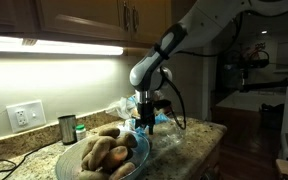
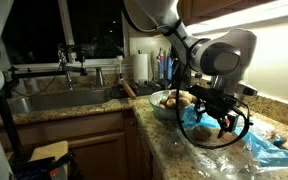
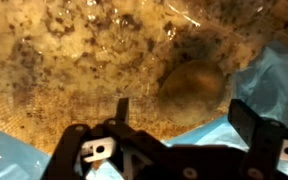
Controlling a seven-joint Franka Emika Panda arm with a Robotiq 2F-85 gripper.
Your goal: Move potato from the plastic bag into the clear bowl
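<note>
A clear bowl heaped with several potatoes sits at the near end of the granite counter; it also shows in an exterior view. The clear and blue plastic bag lies crumpled behind it, also seen in an exterior view. My gripper hangs low over the bag, just past the bowl. In the wrist view the gripper is open, and one brown potato lies on the bag plastic just beyond the fingertips, not held. Blue plastic frames it.
A metal cup and a small green jar stand near the wall outlet. A sink with faucet, a paper towel roll and a utensil holder lie along the counter. The counter edge drops off beside the bowl.
</note>
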